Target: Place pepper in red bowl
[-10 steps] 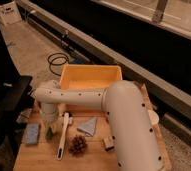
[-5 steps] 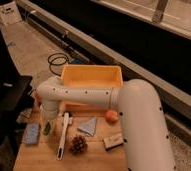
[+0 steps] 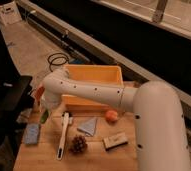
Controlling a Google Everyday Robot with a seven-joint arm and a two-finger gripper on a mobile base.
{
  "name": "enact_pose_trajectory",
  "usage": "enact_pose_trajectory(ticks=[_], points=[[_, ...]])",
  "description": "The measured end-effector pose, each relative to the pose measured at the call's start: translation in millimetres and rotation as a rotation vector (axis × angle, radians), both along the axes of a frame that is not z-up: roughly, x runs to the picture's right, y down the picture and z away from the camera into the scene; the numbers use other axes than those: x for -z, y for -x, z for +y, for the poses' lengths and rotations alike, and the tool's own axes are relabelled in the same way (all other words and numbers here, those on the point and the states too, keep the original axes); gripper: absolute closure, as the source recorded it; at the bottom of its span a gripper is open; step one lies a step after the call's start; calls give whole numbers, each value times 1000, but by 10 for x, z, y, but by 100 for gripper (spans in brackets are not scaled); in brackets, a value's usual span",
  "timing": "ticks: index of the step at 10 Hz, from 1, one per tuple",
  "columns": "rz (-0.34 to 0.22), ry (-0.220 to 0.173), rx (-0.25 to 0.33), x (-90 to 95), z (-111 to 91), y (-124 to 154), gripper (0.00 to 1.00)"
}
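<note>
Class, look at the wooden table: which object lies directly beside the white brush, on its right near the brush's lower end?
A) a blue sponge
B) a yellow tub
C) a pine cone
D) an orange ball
C: the pine cone sits just right of the white brush; the gripper is farther left.

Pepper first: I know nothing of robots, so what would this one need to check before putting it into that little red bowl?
1. Gripper at the pepper, raised over the left of the wooden table, and shut: ok.
2. Slim dark green pepper really gripped: ok, it hangs from the raised gripper.
3. Small round red-orange bowl found: ok, it peeks out left of the arm.
4. Bowl free inside: cannot tell, mostly hidden.
5. Long white brush apart from the pepper: ok, it lies to its right.
</note>
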State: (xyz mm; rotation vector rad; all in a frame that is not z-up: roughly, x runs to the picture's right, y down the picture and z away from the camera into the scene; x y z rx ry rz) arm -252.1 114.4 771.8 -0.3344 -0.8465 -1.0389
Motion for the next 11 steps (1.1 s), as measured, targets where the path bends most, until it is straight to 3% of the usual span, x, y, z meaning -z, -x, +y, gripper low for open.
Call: enact_pose_trajectory(ticks=[6,9,11], points=[[-38,-95,-164,-466,-864,-136,100],[-89,-161,-209,-603,-1420,-118,100],[-115,-186,-213,-604,-1619,-47,100]])
